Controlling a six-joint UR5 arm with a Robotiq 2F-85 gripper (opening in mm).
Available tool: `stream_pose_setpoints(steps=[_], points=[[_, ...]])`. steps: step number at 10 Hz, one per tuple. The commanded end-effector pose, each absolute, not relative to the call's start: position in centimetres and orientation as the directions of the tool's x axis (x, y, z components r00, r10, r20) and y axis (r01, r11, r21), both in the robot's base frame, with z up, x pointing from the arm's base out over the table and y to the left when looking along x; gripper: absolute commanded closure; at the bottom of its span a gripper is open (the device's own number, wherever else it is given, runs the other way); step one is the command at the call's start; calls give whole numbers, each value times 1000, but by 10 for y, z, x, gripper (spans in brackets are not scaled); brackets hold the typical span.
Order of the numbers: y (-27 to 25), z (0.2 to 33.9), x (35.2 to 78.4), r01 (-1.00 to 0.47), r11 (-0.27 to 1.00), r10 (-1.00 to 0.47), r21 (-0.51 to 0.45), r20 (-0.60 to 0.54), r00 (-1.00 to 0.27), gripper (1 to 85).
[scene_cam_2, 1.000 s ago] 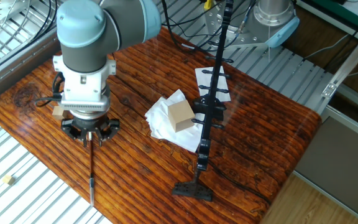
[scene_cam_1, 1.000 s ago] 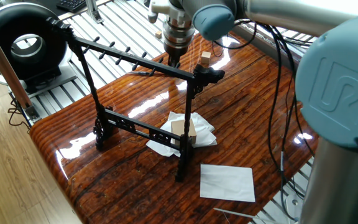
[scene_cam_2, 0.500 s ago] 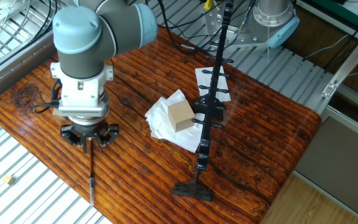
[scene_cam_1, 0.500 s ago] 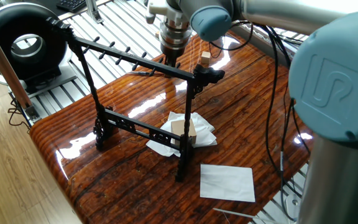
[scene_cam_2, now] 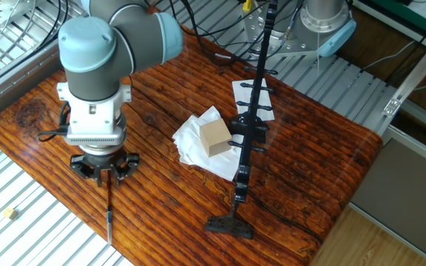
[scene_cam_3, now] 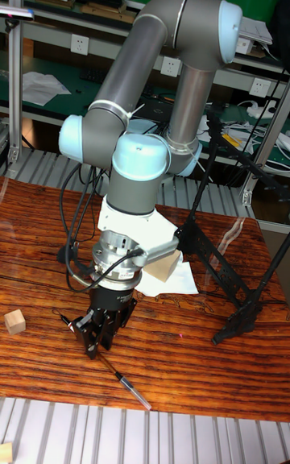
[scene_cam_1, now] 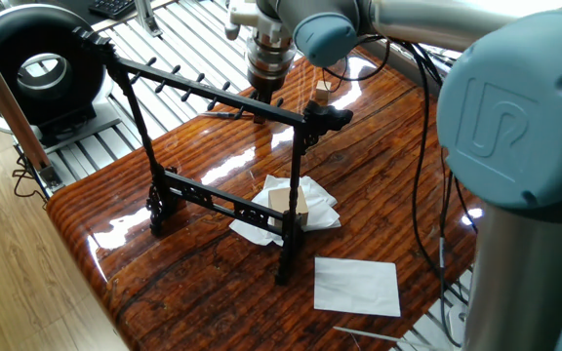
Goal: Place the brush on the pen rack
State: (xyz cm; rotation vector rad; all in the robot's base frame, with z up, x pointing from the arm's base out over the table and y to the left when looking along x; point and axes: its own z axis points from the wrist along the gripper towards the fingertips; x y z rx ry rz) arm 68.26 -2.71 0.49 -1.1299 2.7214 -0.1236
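Note:
The brush (scene_cam_2: 109, 214) is a thin dark stick lying flat on the wooden table near its edge, with its tip pointing toward the metal slats. In the tall fixed view the brush (scene_cam_3: 122, 381) runs diagonally out from under the fingers. My gripper (scene_cam_2: 105, 171) points straight down over the brush's middle, open, its fingers either side of the shaft. Seen in the tall fixed view, the gripper (scene_cam_3: 94, 339) is just above the table. The pen rack (scene_cam_1: 213, 97), a black frame with a peg-lined top bar, stands upright apart from the gripper (scene_cam_1: 264, 96).
A crumpled white tissue with a wooden block (scene_cam_2: 214, 137) on it lies by the rack's foot. A white paper sheet (scene_cam_1: 356, 285) and a pale thin stick (scene_cam_1: 364, 332) lie near one corner. A small wooden cube (scene_cam_3: 14, 321) sits close to the gripper. Metal slats border the table.
The gripper has shifted a little along the brush toward the table edge. The brush has stayed where it lies, and the rack has not moved.

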Motion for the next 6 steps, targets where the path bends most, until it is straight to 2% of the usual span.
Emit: stream_pose_setpoints(steps=[1, 4, 5, 6], points=[[-31, 1, 686, -696, 704, -710, -143, -156, -687, 483], [-28, 0, 683, -695, 708, -706, -124, -160, -690, 523], [-28, 0, 678, -683, 723, -691, -108, -150, -708, 627], [-29, 0, 670, -669, 737, -676, -95, -126, -726, 843]])
